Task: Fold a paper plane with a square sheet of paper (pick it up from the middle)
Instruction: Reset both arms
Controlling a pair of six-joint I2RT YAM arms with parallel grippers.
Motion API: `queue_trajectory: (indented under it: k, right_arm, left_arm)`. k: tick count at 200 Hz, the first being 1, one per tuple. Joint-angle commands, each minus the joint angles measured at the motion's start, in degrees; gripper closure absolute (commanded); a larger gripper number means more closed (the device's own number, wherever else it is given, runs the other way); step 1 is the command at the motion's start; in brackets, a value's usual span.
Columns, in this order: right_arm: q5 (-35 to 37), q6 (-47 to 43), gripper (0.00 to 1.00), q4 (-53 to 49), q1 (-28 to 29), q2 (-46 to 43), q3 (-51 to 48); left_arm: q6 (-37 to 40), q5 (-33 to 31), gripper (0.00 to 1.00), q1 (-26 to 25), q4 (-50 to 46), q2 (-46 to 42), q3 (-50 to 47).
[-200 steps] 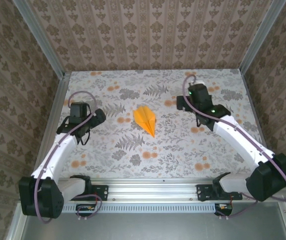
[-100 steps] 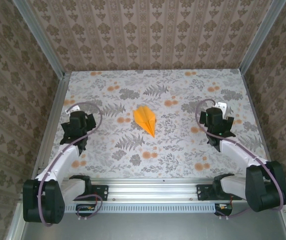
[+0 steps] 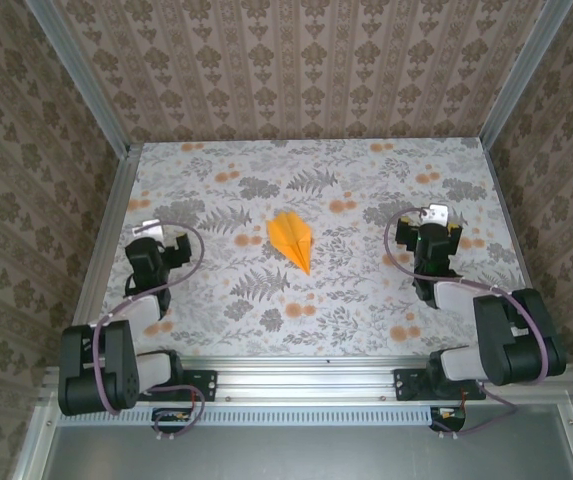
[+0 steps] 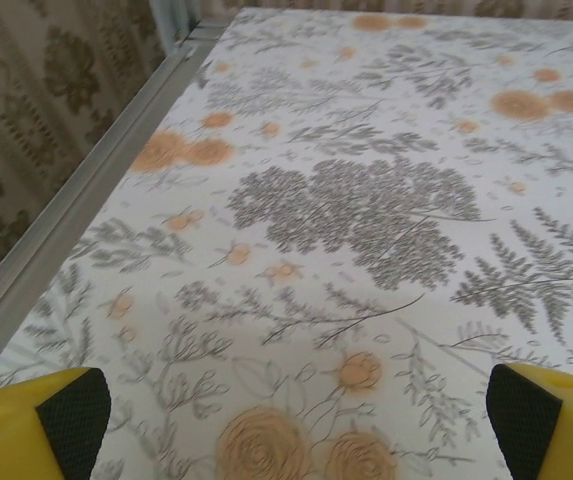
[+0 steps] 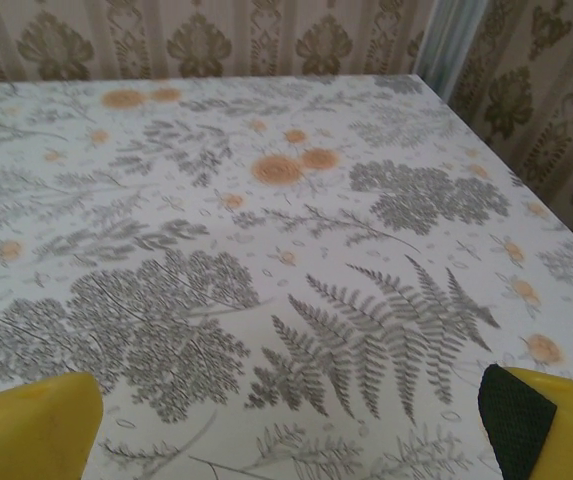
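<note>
The square sheet of paper lies folded as a slim orange paper plane (image 3: 291,240) in the middle of the flowered table, its point toward the near right. Nothing touches it. My left gripper (image 3: 162,236) rests low at the left, well apart from the plane, with its arm folded back. In the left wrist view its yellow fingertips (image 4: 71,420) stand wide apart over bare tablecloth, so the left gripper (image 4: 301,430) is open and empty. My right gripper (image 3: 429,222) sits at the right, equally far from the plane. The right gripper (image 5: 286,430) is open, with only printed ferns between its fingertips (image 5: 531,425).
Patterned walls with metal corner posts (image 3: 116,130) enclose the table on three sides. A metal rail (image 3: 306,375) carrying the arm bases runs along the near edge. The cloth's printed orange flowers (image 4: 266,440) are flat pattern.
Both arms have drawn back from their stretched-out poses and folded down toward their bases, the grippers now nearer the table's sides. The paper plane has stayed put.
</note>
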Motion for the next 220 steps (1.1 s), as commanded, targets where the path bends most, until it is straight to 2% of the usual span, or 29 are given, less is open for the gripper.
queue_trajectory:
  k: [1,53,101,125,150,165,220]
  right_arm:
    - [-6.48,-0.39,0.00,9.14,-0.51,3.78,-0.83]
    - [-8.48,-1.01,0.00,15.30,-0.54,9.73,-1.41]
    - [-8.64,-0.83,0.00,15.99,-0.77,10.43,-1.50]
    - [-8.89,-0.92,0.00,16.01,-0.78,10.46,-1.50]
    - [-8.86,-0.93,0.00,16.01,-0.78,10.43,-1.50]
    - [-8.54,-0.77,0.00,15.79,-0.78,10.46,-1.36]
    - [-8.52,0.08,0.00,13.93,-1.30,10.38,-0.54]
  left_arm:
    - [2.77,7.02,0.00,0.47,11.17,2.67,-0.84]
    - [3.83,11.07,0.00,0.38,14.79,10.56,2.00]
    - [5.44,7.02,0.00,-2.27,15.66,17.11,4.52]
    - [7.59,3.28,0.00,-4.93,13.30,16.93,5.51]
    - [6.54,1.32,0.00,-4.80,11.99,17.28,6.51]
    - [5.69,3.08,0.00,-3.57,11.15,17.32,6.89]
    - [5.70,3.11,0.00,-3.58,11.31,17.24,6.80]
